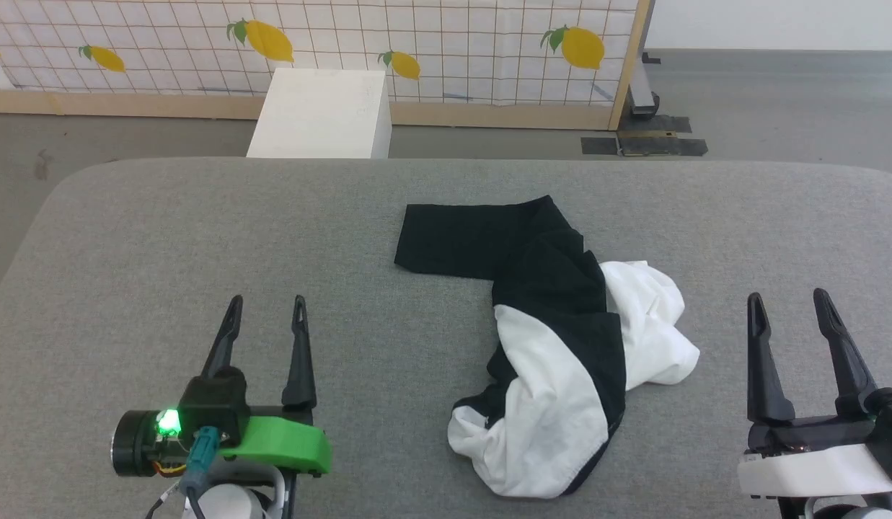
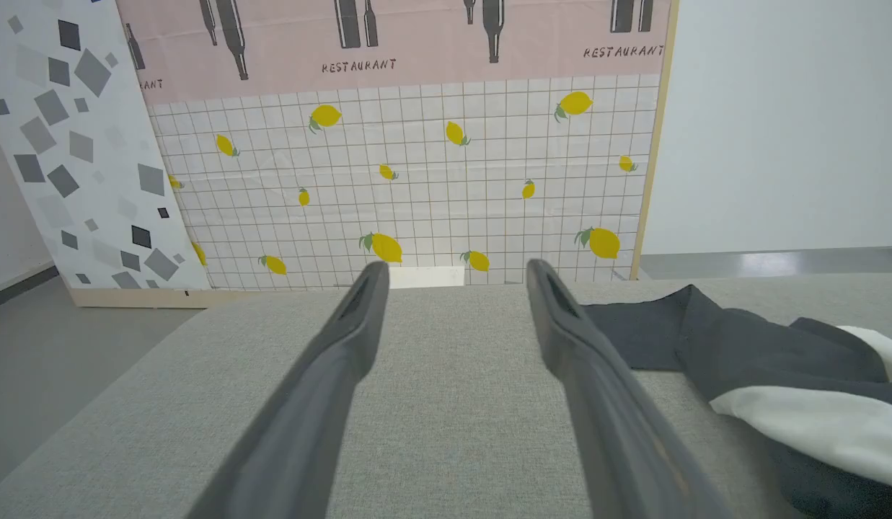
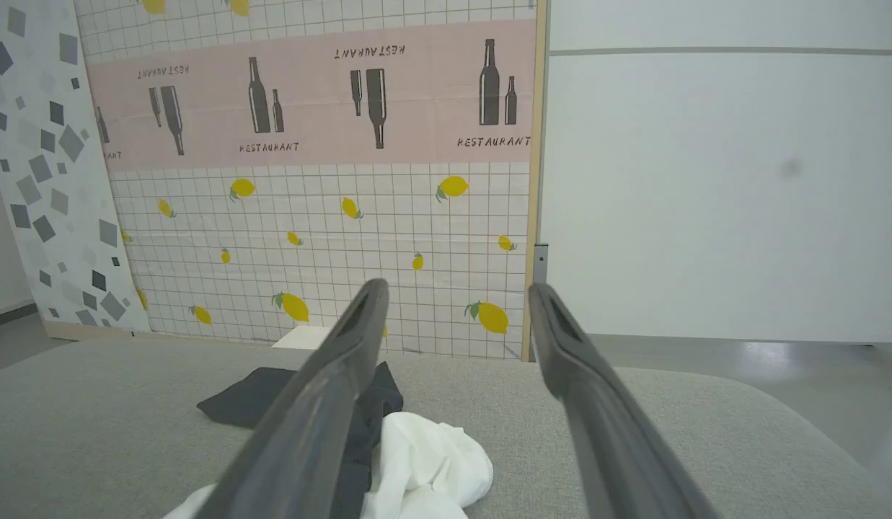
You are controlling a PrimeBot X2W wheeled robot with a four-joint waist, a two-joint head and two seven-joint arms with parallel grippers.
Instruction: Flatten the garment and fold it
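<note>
Left pincer (image 1: 267, 300) and right pincer (image 1: 787, 295) agape and empty, pinch seemingly soft, light, limp shirt (image 1: 554, 339) at flat black sleeve (image 1: 460, 241), ahead-right of left pincer.

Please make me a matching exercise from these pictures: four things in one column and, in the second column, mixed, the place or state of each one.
Things:
1. garment
2. white box
3. left end effector
4. right end effector

Places or states:
a. open, to the right of the garment
b. crumpled on the grey surface
c. beyond the surface's far edge
d. open, green part at its base

Pairs: 1-b, 2-c, 3-d, 4-a
</note>
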